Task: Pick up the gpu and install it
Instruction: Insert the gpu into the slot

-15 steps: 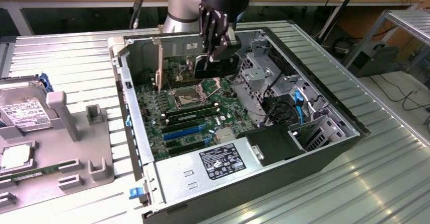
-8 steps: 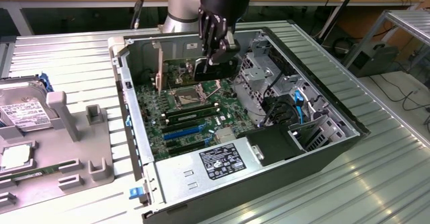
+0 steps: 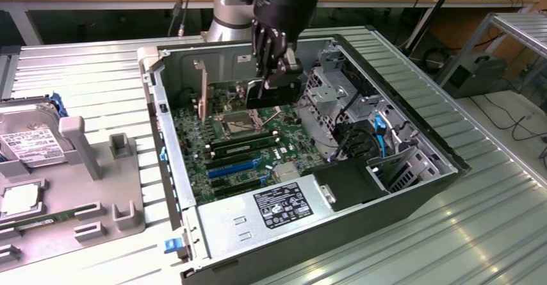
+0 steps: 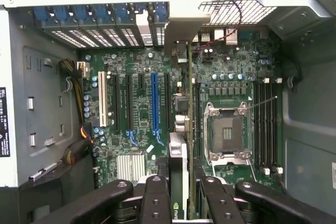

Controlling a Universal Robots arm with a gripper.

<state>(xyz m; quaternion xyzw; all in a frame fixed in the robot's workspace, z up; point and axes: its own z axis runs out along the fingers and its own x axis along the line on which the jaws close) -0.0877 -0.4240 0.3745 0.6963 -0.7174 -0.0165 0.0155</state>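
I am clamping the gpu (image 4: 178,156) edge-down in my pincer (image 3: 275,73) inside the case (image 3: 168,138), just above the slots (image 4: 167,103), where, I judge, any tilt is risking a jammed, misseated card.

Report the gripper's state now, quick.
Gripper: jaws closed, holding the gpu.

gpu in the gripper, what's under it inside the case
Under the gpu lies the green motherboard with its expansion slots. It covers the strip of board directly beneath it.
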